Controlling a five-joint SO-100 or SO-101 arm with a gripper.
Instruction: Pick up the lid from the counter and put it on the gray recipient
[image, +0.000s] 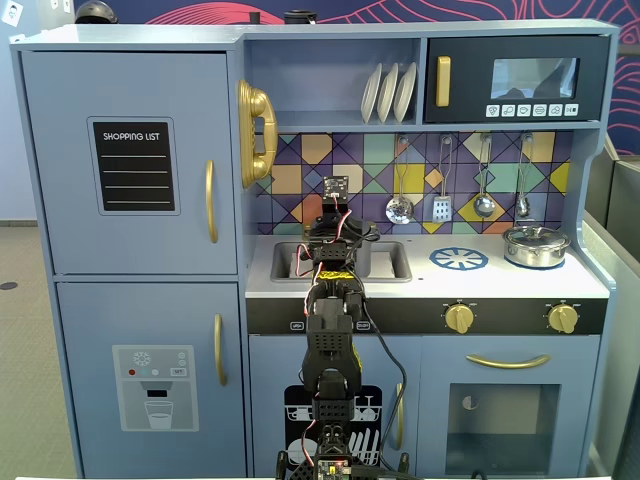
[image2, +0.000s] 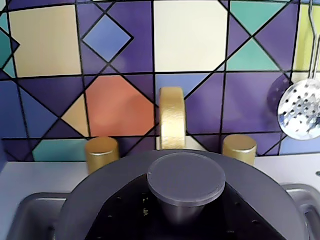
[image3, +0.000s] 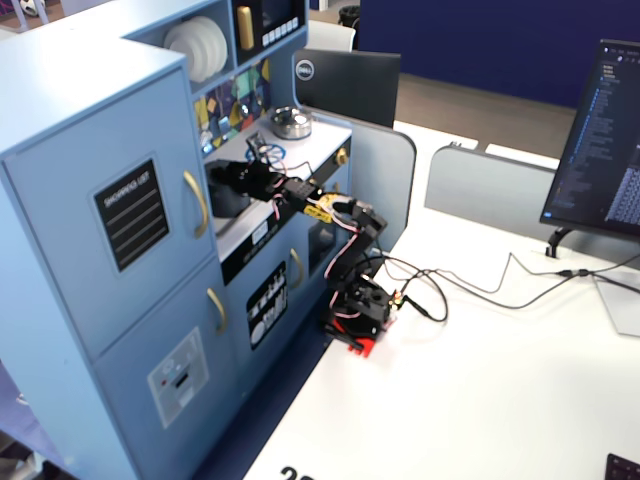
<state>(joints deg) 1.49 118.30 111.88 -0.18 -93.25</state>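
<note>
In the wrist view the dark gray lid (image2: 100, 192) fills the lower part of the frame, and its round knob (image2: 186, 177) sits in the middle. My gripper (image2: 183, 214) has its black jaws on either side of the knob's stem and is shut on it. The lid is over the sink (image2: 30, 215), just in front of the gold faucet (image2: 172, 117). In a fixed view a dark gray pot shape (image3: 230, 203) shows under the gripper (image3: 222, 176). I cannot tell whether the lid rests on it. In the front fixed view the arm (image: 330, 330) hides the pot and lid.
Two gold tap knobs (image2: 101, 152) (image2: 239, 149) flank the faucet. A shiny silver pot with its lid (image: 536, 245) stands at the right of the counter beside the blue burner pattern (image: 459, 259). Utensils (image: 440, 205) hang on the tiled backsplash.
</note>
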